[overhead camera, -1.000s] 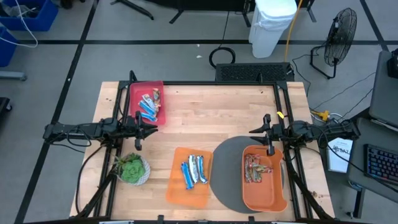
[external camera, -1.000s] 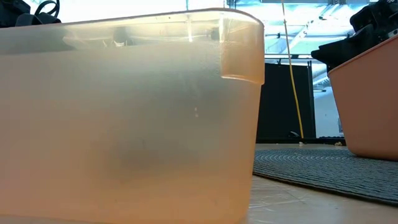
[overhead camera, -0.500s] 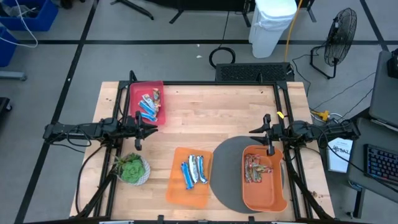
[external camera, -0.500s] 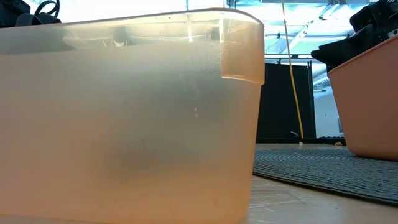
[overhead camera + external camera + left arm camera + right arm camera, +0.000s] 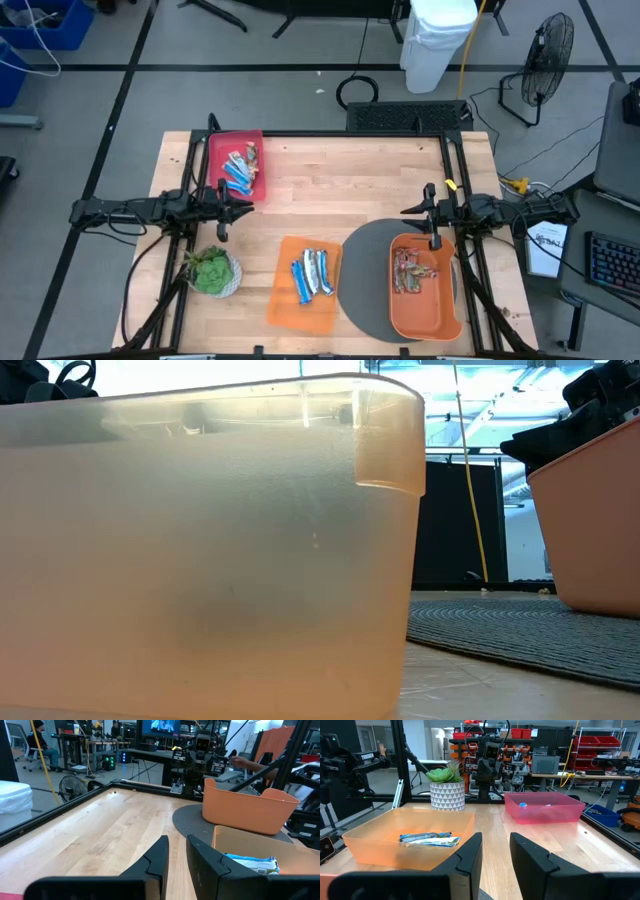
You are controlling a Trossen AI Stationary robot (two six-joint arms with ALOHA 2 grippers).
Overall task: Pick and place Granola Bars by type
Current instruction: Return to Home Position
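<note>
- Left pincer point(image 5: 232, 203) hovers at the worktop's point(image 5: 330, 200) left edge, fingers narrowly parted, holding nothing.
- Right pincer point(image 5: 425, 212) waits at the right edge, likewise narrow and empty.
- Granola Bars point(image 5: 240, 170) lie in the red bin point(image 5: 215, 150), the pale orange bin point(image 5: 285, 305) and the orange tub point(image 5: 425, 320).
- Bare wood stretches between both arms.

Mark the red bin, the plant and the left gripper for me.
red bin point(image 5: 218, 150): high view, bare floor near its left wall.
plant point(image 5: 209, 269): high view, middle of its leaves.
left gripper point(image 5: 247, 205): high view, between its fingertips.

Blue and silver Granola Bars point(image 5: 315, 274) in an orange bin point(image 5: 290, 308); red bin point(image 5: 233, 147); grey mat point(image 5: 363, 270).
</note>
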